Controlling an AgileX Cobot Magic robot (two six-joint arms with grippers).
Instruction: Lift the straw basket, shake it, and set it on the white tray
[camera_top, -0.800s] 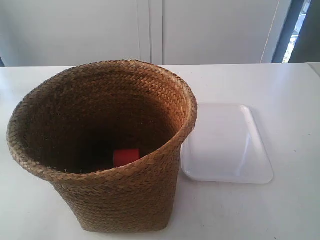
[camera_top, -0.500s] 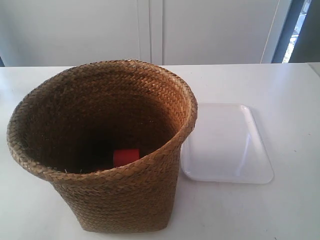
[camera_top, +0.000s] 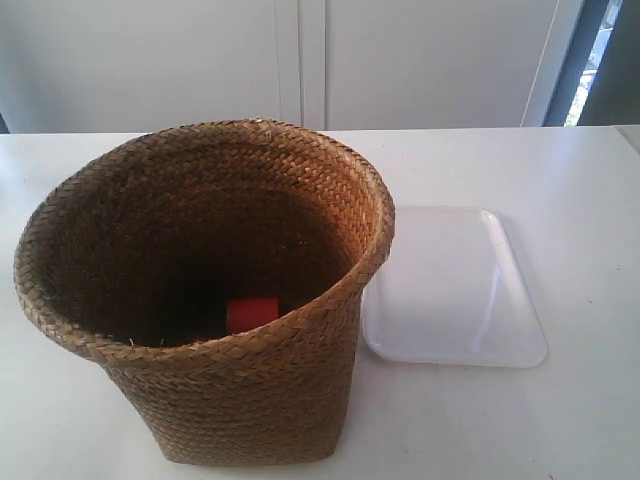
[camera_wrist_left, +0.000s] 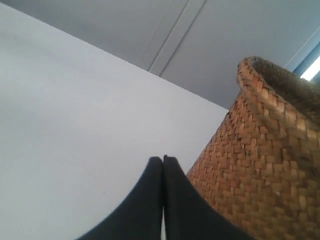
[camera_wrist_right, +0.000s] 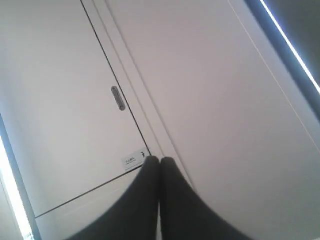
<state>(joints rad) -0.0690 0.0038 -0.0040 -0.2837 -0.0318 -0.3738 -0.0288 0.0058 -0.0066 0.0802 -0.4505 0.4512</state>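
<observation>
The brown woven straw basket (camera_top: 230, 400) stands upright on the white table in the exterior view, with a small red object (camera_top: 252, 313) lying on its dark bottom. The white tray (camera_top: 455, 290) lies flat on the table just beside the basket, at its right in that view, with nothing on it. Neither arm shows in the exterior view. My left gripper (camera_wrist_left: 163, 159) is shut and holds nothing; the straw basket's wall (camera_wrist_left: 255, 160) rises close beside it, apart from the fingers. My right gripper (camera_wrist_right: 159, 159) is shut on nothing and points at a white wall.
The white table (camera_top: 560, 170) stretches behind and to both sides of the basket. White cabinet doors (camera_top: 300, 60) stand behind it. The right wrist view shows a door panel with a small handle (camera_wrist_right: 118, 98) and a label (camera_wrist_right: 134, 160).
</observation>
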